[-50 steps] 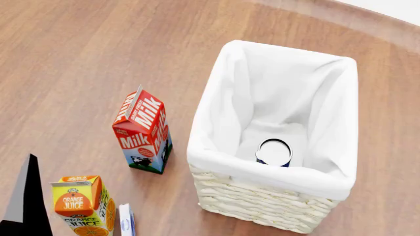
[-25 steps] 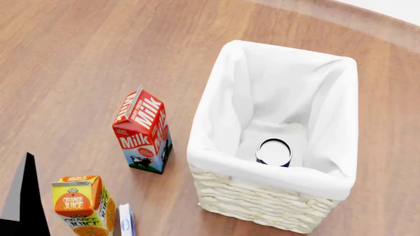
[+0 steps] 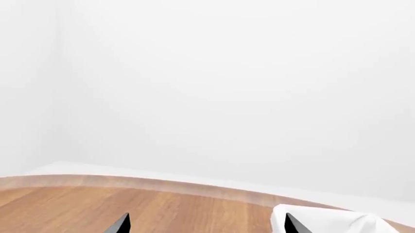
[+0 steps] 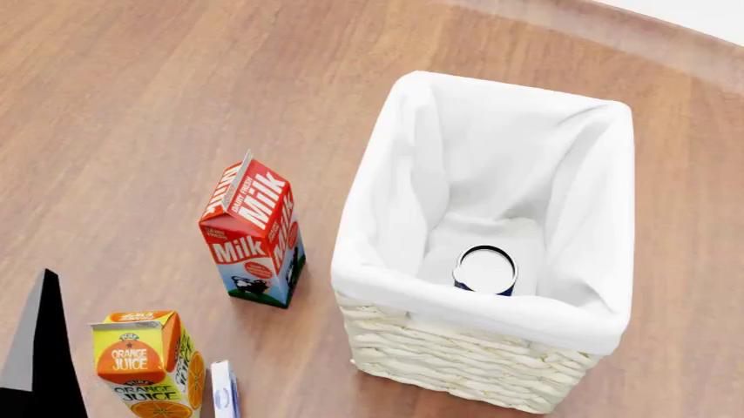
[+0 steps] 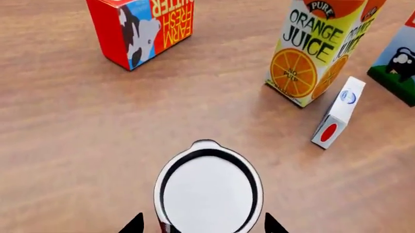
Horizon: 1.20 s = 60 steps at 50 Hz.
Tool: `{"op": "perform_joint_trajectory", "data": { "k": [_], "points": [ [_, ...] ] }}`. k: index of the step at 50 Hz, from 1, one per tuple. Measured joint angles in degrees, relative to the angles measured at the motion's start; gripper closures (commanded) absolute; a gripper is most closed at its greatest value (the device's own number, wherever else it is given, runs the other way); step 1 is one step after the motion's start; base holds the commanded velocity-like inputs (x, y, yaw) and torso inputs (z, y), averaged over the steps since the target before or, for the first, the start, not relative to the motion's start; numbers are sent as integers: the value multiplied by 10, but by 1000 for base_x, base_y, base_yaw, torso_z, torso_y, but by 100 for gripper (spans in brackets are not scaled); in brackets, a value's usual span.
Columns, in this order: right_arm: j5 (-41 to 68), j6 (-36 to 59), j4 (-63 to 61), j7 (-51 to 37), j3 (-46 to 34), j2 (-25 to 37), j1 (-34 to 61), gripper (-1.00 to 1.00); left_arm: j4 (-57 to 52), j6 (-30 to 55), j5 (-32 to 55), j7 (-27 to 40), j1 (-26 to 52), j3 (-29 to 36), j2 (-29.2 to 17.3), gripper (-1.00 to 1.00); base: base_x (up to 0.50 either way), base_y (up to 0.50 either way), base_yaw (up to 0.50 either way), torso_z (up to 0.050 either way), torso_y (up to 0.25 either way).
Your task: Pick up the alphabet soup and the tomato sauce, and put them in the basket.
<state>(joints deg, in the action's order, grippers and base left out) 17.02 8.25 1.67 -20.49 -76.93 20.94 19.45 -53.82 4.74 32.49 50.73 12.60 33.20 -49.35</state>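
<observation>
The alphabet soup [image 4: 485, 270] stands upright inside the basket [image 4: 465, 361], showing its pale lid and a strip of blue label. In the right wrist view the tomato sauce [image 5: 209, 191] stands on the wooden table, silver lid up, with a sliver of red label at its edge. My right gripper [image 5: 204, 225] is open, one fingertip on each side of this can, just outside its rim. My left gripper [image 3: 207, 225] is open over bare table with nothing between its fingers; the basket's white lining [image 3: 324, 221] lies beside one fingertip. In the head view one black left finger [image 4: 41, 348] shows at the lower left.
A milk carton [image 4: 250, 235] stands left of the basket, with an orange juice carton [image 4: 145, 361] and a small white box [image 4: 223, 392] nearer to me. Around the tomato sauce stand a red cow-print carton [image 5: 139, 29], the orange juice [image 5: 318, 53] and the small box [image 5: 338, 112].
The left arm's black finger has drifted slightly to the left in the head view. Basket, can and cartons have not moved.
</observation>
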Motion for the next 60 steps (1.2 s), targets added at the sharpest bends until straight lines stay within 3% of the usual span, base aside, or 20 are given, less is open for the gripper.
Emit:
{"op": "perform_joint_trajectory", "data": {
  "k": [29,60],
  "points": [
    [15,5,-18,-9,8,9,0,100,1,0,0,1,3,6,1,-100,0,0,0,0,0],
    [36,6,-214,-111,72,126,-29,100,-2,1,-2,4,5,10,-1,-100,0,0,0,0,0]
  ]
}}
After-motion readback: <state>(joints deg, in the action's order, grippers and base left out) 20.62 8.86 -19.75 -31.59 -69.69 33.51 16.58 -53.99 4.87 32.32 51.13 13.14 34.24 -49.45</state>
